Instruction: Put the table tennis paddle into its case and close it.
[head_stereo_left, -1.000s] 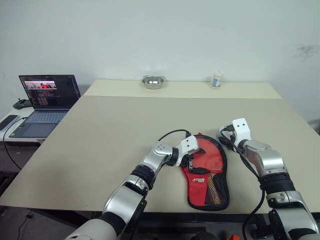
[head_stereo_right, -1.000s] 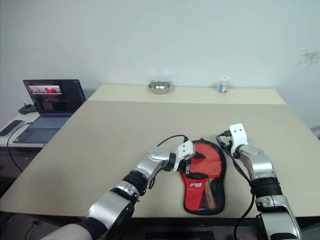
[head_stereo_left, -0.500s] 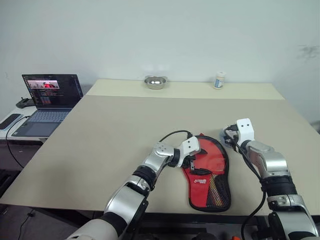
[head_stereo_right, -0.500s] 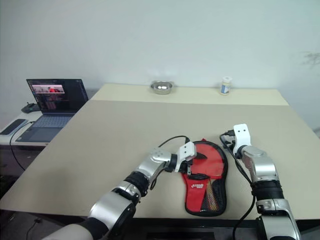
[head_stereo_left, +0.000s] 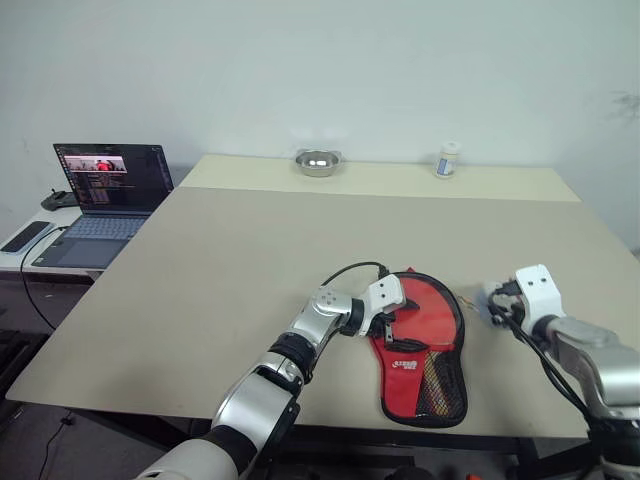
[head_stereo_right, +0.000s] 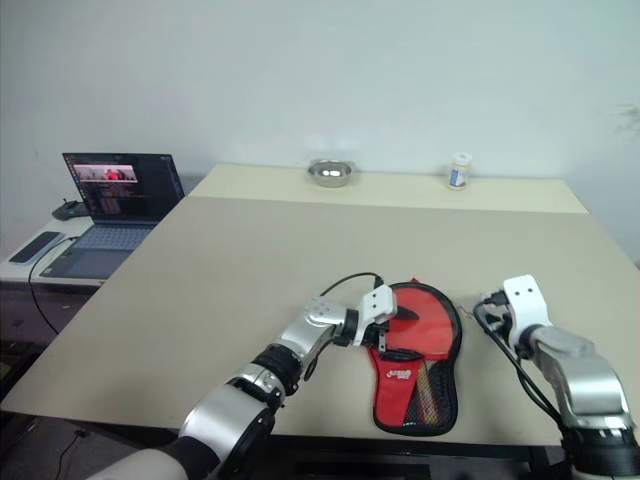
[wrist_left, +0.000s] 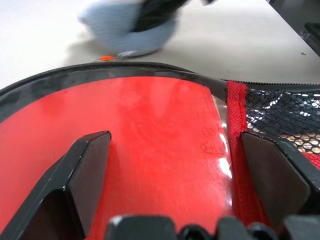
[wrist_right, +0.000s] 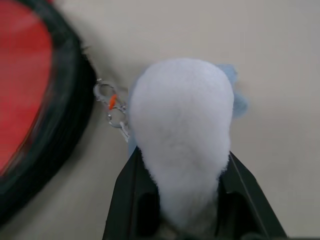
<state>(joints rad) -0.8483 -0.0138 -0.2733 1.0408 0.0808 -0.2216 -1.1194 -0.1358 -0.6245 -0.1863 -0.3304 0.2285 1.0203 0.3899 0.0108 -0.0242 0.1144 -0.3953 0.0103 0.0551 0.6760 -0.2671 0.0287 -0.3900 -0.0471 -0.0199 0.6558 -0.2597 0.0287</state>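
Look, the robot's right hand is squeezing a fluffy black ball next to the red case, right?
Not quite. The fluffy ball is white, not black, as the right wrist view shows. The rest is right: the right hand is squeezing it next to the red case.

We see the case (head_stereo_left: 420, 345) lying near the front edge of the table (head_stereo_left: 250, 260), right of centre, with the table tennis paddle (wrist_left: 125, 135) inside it. Our left gripper (head_stereo_left: 383, 318) rests on the case's left side; our right gripper (head_stereo_left: 497, 300) sits just right of the case. At the table's far edge stand a bowl (head_stereo_left: 318, 162) and, further right, a small bottle (head_stereo_left: 448, 160). A laptop (head_stereo_left: 100, 190) sits on a side desk (head_stereo_left: 20, 260) to the left.
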